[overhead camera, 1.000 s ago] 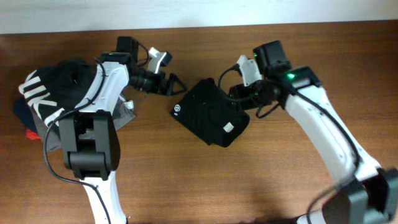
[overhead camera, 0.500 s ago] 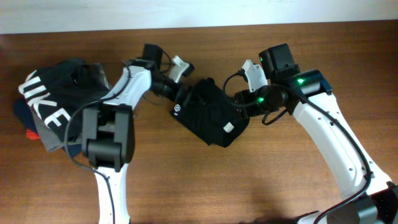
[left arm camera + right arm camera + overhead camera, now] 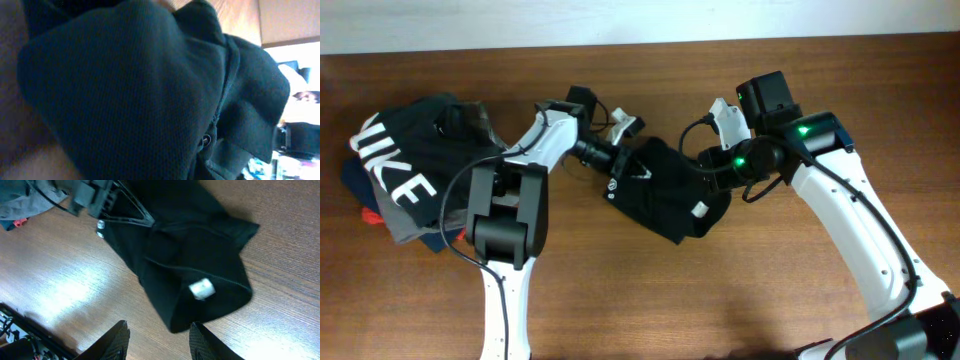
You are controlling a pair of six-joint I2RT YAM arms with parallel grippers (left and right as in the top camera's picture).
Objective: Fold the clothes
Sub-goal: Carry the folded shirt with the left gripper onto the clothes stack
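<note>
The clothes, a black T-shirt (image 3: 665, 195) folded into a small bundle, lie at the middle of the table, with a white neck label (image 3: 700, 210) and a tiny white logo (image 3: 613, 183). My left gripper (image 3: 628, 168) is at the bundle's left edge, shut on the fabric. Bunched black cloth (image 3: 125, 90) fills the left wrist view and hides the fingers. My right gripper (image 3: 712, 172) hovers over the bundle's right side. In the right wrist view, that gripper (image 3: 158, 325) is open with only bare wood between its fingertips. The T-shirt (image 3: 190, 250) and label (image 3: 201, 288) lie beyond them.
A pile of other garments (image 3: 405, 170) sits at the table's left end, with a black one bearing big white letters on top and a grey one (image 3: 412, 218) beneath. The wooden table (image 3: 720, 300) stretches toward the front. A pale wall strip (image 3: 620, 20) runs along the back.
My left gripper has travelled right from beside the pile to the T-shirt's left edge and shut on it. The bundle has shifted slightly right and bunched up. The right gripper has narrowed slightly.
</note>
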